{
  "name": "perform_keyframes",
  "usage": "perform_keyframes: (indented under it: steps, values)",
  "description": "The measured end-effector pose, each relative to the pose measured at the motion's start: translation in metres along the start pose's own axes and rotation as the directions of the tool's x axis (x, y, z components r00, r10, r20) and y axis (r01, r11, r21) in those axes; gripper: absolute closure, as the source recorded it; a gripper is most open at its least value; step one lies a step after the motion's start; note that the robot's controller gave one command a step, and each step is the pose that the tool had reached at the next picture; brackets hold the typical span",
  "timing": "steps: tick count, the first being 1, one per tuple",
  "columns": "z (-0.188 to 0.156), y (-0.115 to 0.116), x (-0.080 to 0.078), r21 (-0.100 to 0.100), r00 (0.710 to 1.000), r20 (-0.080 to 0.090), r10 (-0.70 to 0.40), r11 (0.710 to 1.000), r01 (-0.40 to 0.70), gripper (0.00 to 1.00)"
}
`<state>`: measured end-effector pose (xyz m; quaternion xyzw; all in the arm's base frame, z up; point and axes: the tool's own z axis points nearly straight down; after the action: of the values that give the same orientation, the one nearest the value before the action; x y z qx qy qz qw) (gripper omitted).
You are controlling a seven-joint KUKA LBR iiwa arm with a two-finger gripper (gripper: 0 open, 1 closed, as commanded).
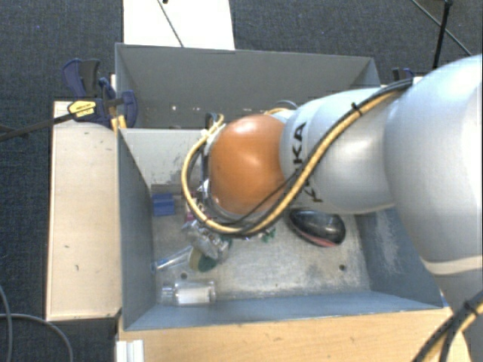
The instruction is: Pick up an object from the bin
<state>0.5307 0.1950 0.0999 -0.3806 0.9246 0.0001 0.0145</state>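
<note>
While arm [355,164] reaches in from rt, end effector [205,241] sits low nr bin's [136,225] left floor; open/closed: can't tell.

Overhead, slightly oblique, near bin [241,81]

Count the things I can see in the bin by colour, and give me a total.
Blue: 1, block by the left wall.
Clear: 2, plastic piece and tube, near left corner.
Black: 1, oval thing under the arm.
Green: 2, small scrap and a chunk beside the clear ones.
Total: 6 in sight; the arm covers part of the bin.
</note>
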Motion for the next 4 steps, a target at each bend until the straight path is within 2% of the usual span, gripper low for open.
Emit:
perform_keyframes:
  steps: [1, 2, 3, 4]
  values:
    - [-0.066, 0.017, -0.002, -0.008, 1.000, -0.017, -0.014, 1.000, 0.014, 1.00]
    - [-0.080, -0.015, -0.007, -0.013, 0.971, -0.019, -0.239, 0.971, 0.239, 1.00]
    - [-0.033, 0.022, -0.062, -0.013, 0.999, -0.021, -0.024, 1.000, 0.024, 1.00]
    - [-0.003, -0.032, 0.005, -0.012, 1.000, -0.027, -0.004, 1.000, 0.004, 1.00]
